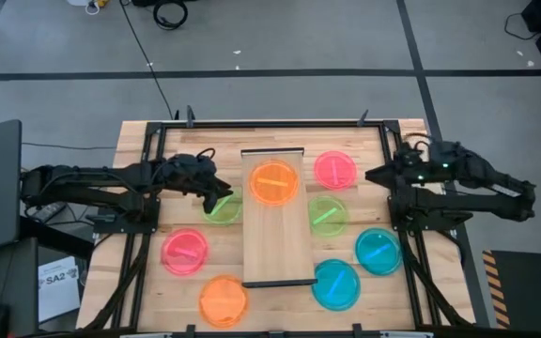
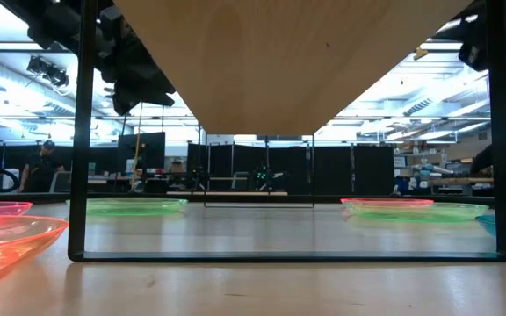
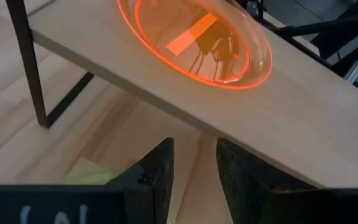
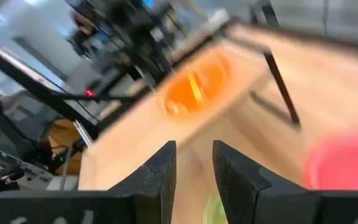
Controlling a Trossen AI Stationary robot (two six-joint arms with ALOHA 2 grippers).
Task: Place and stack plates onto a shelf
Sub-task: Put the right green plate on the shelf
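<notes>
Left gripper (image 1: 222, 198): slightly parted, holding nothing, over the green plate (image 1: 224, 208) left of the shelf (image 1: 275, 239).
Right gripper (image 1: 374, 175): narrow gap, nothing held, right of the pink plate (image 1: 334, 170).
Orange plate (image 1: 274, 182): on the shelf's far end.

"SA2" — white sheet (image 1: 61, 278) on floor, left of table; no other legible text.

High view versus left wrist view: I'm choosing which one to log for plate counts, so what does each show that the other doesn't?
Only the high view shows the whole plank table, all eight translucent plastic plates, and the right gripper beside the pink plate. Only the left wrist view shows the left gripper's open jaws up close, above a lime green plate. Both show the orange round plate on the light-wood shelf.
</notes>
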